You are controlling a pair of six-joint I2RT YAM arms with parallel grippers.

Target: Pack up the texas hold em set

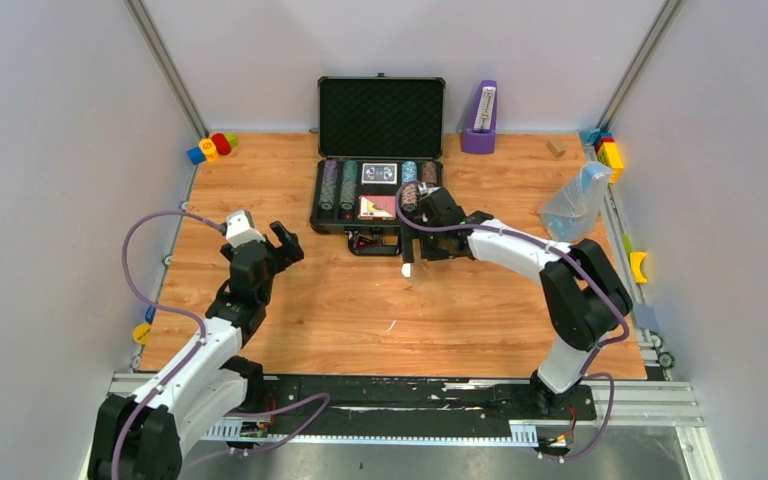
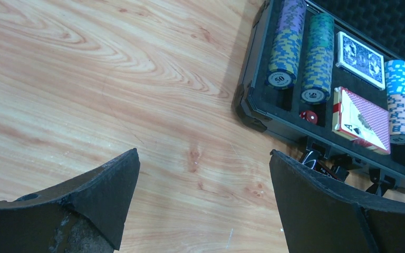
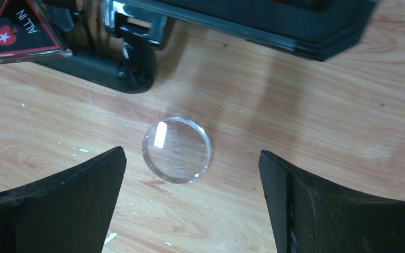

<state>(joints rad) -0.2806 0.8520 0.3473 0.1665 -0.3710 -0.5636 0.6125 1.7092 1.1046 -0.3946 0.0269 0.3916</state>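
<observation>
The black briefcase (image 1: 322,215) lies open at the back middle of the table, its foam-lined lid (image 1: 380,115) upright. Rows of poker chips (image 2: 283,45), a dark blue card deck (image 2: 359,58) and a red card deck (image 2: 361,118) sit in its tray. A triangular "ALL IN" marker (image 3: 16,29) lies by the handle (image 3: 132,63). A clear round disc (image 3: 176,149) lies on the wood just in front of the case. My right gripper (image 1: 412,258) is open and empty right over the disc in the right wrist view (image 3: 192,158). My left gripper (image 1: 285,245) is open and empty over bare wood left of the case (image 2: 204,158).
A purple metronome (image 1: 480,118) stands right of the lid. A clear plastic bag (image 1: 575,200) sits at the right. Coloured toys (image 1: 210,147) lie at the back left, coloured blocks (image 1: 608,150) at the back right, and a small wooden block (image 1: 556,149) near them.
</observation>
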